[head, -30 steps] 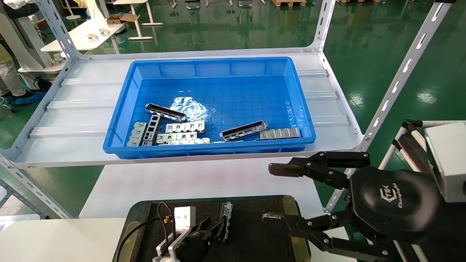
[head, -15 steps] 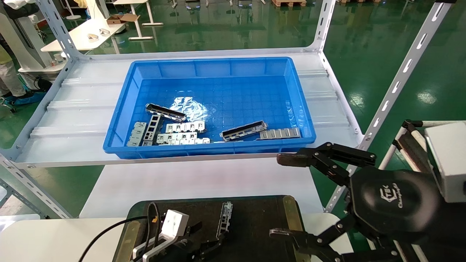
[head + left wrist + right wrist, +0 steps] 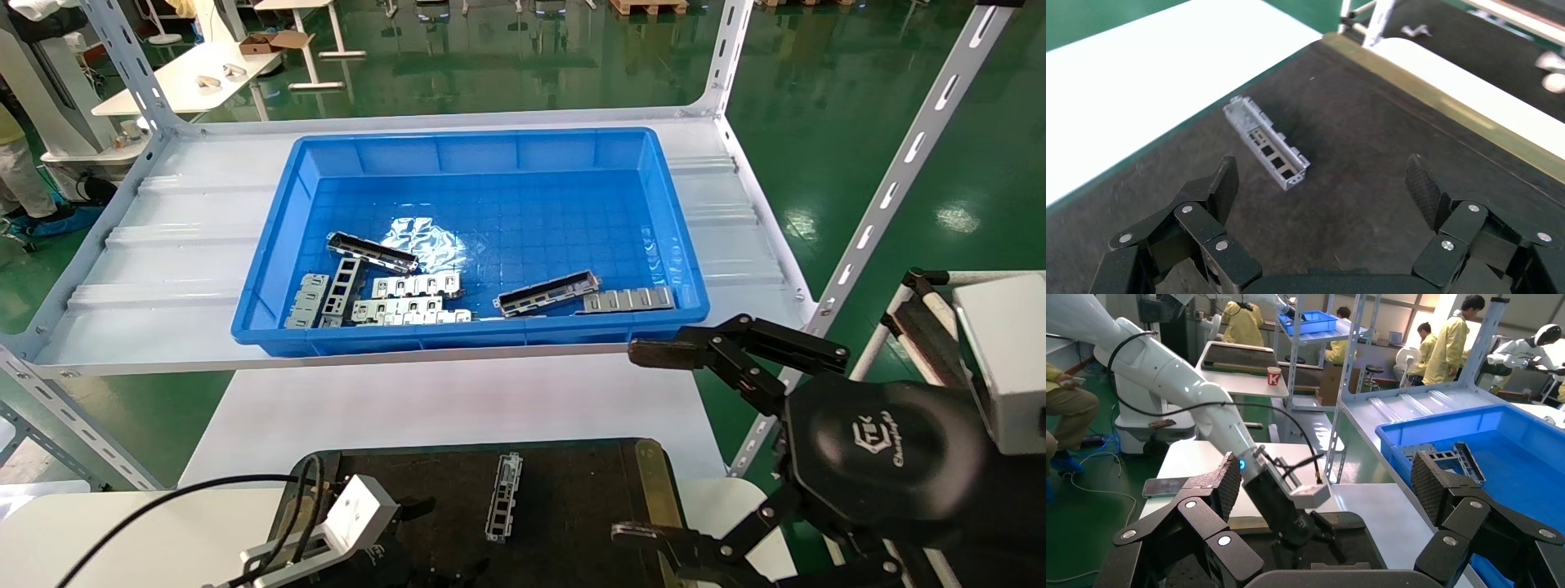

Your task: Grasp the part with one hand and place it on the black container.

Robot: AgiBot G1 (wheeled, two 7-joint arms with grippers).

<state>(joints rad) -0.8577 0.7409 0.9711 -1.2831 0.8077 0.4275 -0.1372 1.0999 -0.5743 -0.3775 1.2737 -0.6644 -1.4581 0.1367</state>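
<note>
Part [image 3: 503, 496]: slim light-silver channel bar with rectangular cutouts, lying flat on the matte surface of the black container [image 3: 572, 523], toward its far middle, touching neither claw.

Black container: shallow tray with brass-coloured side strips, sitting on the white worktop [image 3: 458, 404] at the near edge of the head view.

Left claw [image 3: 1321, 184]: hovering over the container just near of the part, fingers [image 3: 1220, 184] spreading wide and gripping nothing; the part is lying beyond the fingertips, nearer this finger.

Right claw [image 3: 654, 445]: hanging at the container's right edge, fingers splayed wide and carrying nothing.

Blue bin [image 3: 482, 155]: resting on the white shelf [image 3: 188, 237] behind the worktop, holding darker grey channel bars [image 3: 546, 292] and flat silver plates [image 3: 415, 285] along its near side.
</note>
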